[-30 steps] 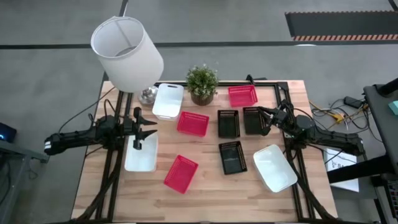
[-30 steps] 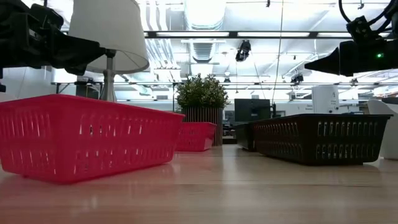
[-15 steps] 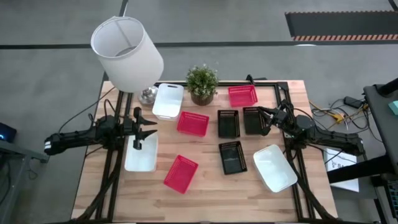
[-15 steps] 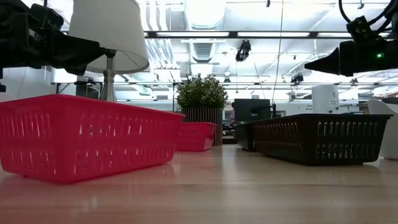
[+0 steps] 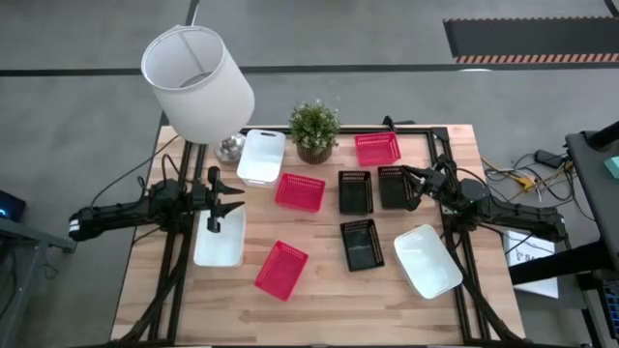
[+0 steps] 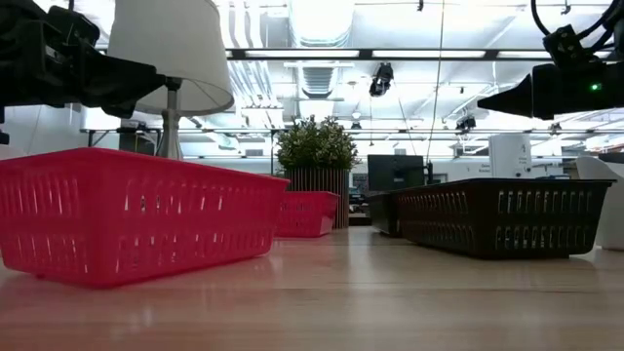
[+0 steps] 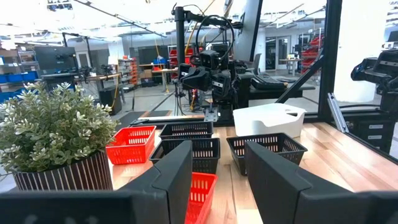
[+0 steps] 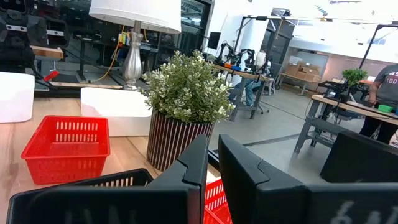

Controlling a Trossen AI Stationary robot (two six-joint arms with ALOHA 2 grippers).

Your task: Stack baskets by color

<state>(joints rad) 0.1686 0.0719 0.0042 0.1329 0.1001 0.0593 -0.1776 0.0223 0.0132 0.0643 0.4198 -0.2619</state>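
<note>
I see my left gripper [image 5: 230,201] hovering open over the near-left white basket [image 5: 219,242]. My right gripper [image 5: 410,184], fingers nearly closed and empty, hangs above the far-right black basket [image 5: 392,187]. The nine baskets lie unstacked across the table [image 5: 329,290].

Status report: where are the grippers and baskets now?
Left gripper open above a white basket. Right gripper shut, over a black basket. Nothing stacked.
</note>
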